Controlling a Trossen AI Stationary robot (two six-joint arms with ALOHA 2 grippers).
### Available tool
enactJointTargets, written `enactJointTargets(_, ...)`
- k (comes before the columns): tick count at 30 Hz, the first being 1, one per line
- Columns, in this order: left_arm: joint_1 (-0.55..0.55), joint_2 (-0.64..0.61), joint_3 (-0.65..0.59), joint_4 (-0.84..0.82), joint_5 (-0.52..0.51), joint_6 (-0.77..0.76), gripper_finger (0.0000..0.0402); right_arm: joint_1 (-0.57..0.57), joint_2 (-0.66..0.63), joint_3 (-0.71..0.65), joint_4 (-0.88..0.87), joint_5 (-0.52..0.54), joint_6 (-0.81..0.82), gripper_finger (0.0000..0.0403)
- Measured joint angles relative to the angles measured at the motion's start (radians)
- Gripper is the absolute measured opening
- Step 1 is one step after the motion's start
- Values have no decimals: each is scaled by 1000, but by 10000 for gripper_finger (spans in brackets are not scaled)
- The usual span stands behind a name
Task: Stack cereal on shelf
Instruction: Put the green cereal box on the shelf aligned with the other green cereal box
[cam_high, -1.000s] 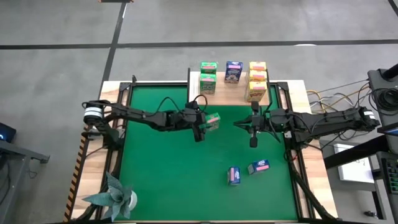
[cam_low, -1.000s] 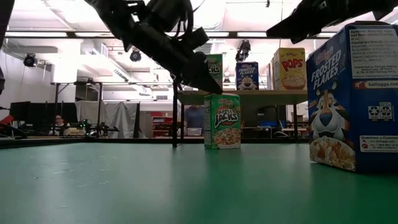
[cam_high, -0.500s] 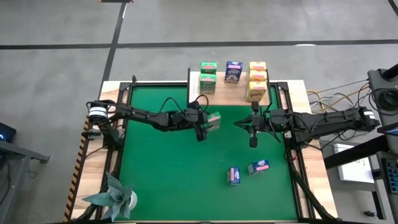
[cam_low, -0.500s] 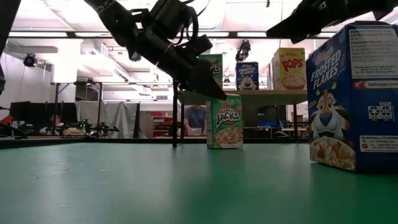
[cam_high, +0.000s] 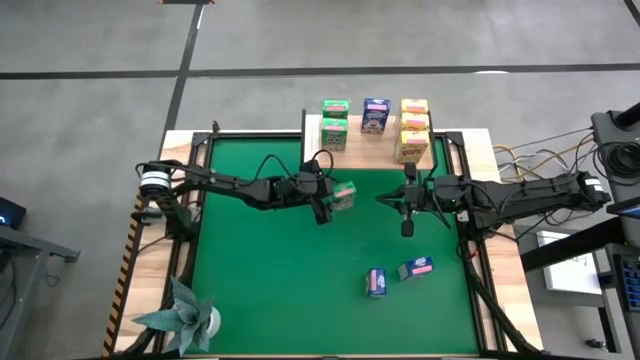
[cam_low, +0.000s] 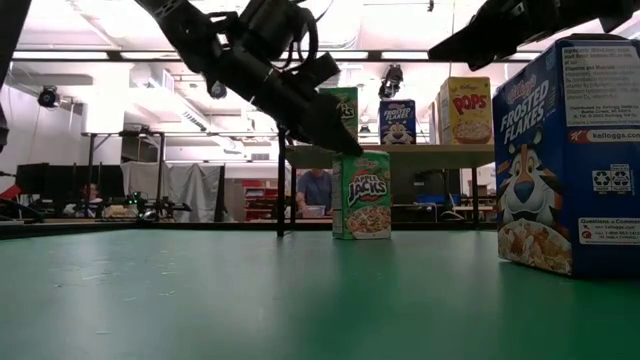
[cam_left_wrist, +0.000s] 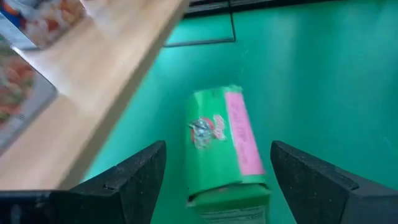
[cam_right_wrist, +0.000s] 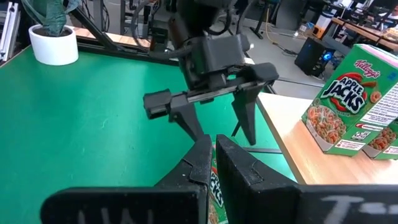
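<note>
Left end effector (cam_high: 335, 200) poised just above a green box (cam_high: 343, 195), fingers spread wide to either side of it with gaps showing in the left wrist view, so nothing gripped; likely spread that wide to straddle the box's narrow faces. Green box upright on the mat (cam_high: 260, 280), just in front of the shelf (cam_high: 440, 152), probably placed there within easy reach of the board. On the shelf: two green boxes (cam_high: 334, 120) at its left end, one blue box (cam_high: 376, 116) in the middle, three yellow boxes (cam_high: 412, 128) at its right end, sorted by colour, so the free spot for this green one looks to be with its own kind. Right end effector (cam_high: 407, 226) hanging over the mat in front of the shelf's right end, fingers pressed together and empty, apparently waiting clear of the left arm. Two more blue boxes (cam_high: 398, 276) (one upright, one lying on its side) on the mat well in front of the shelf, apart from each other, not yet stacked. Potted paper plant (cam_high: 185, 315) at the tabletop's near left corner, far from the shelf
</note>
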Motion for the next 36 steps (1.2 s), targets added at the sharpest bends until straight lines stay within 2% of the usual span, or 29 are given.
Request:
enactJointTargets(12, 3, 28, -2, 4, 0, -1, 269, 0, 0, 0, -1, 0, 0, 13)
enactJointTargets(24, 2, 28, -2, 4, -1, -8, 197, 0, 0, 0, 0, 0, 0, 13)
enactJointTargets(36, -21, 23, -2, 2, -5, 0, 171, 0, 0, 0, 0, 0, -1, 13)
